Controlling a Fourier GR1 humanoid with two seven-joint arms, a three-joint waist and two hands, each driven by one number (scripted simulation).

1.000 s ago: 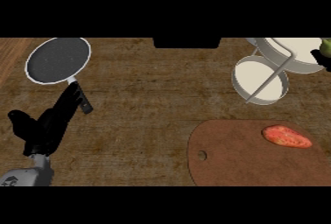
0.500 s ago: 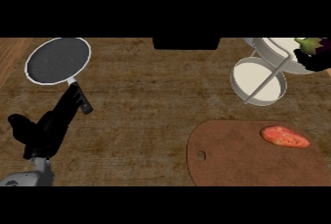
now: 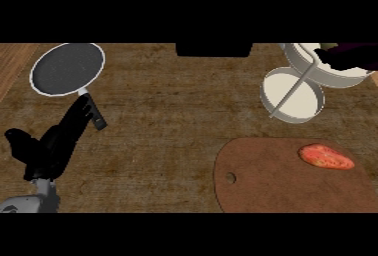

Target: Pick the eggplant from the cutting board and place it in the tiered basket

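Nearest to us, at the lower left, we see the left hand [image 3: 52, 145] on its grey forearm, lying over the brown worktop [image 3: 170, 115] with its fingers [image 3: 77, 112] straight and relaxed, holding nothing. It sits in nearly the same place as half a second ago.

At the lower right lies the rounded cutting board [image 3: 273, 185], with a small hole near its left edge. On its far right part rests a red tomato [image 3: 325, 156], where it was in both earlier pictures. We find no eggplant on the board.

Further off, at the upper left, stands a dark frying pan [image 3: 66, 69] with a pale rim, its handle pointing down toward the left hand's fingertips.

Across from it, at the upper right, stands the white tiered basket [image 3: 293, 95]: a lower round tier nearer us and an upper tier [image 3: 321, 67] beyond it, joined by a slanting rod.

Farthest away, at the top right corner, the right hand [image 3: 356, 59] shows as a dark shape over the upper tier's rim. The eggplant [image 3: 353, 48], dark purple, lies against that hand above the upper tier, well apart from the left hand. We cannot tell whether the right hand's fingers are curled round it. A second ago this corner showed the eggplant's green cap; now the dark mass sits lower over the tier.
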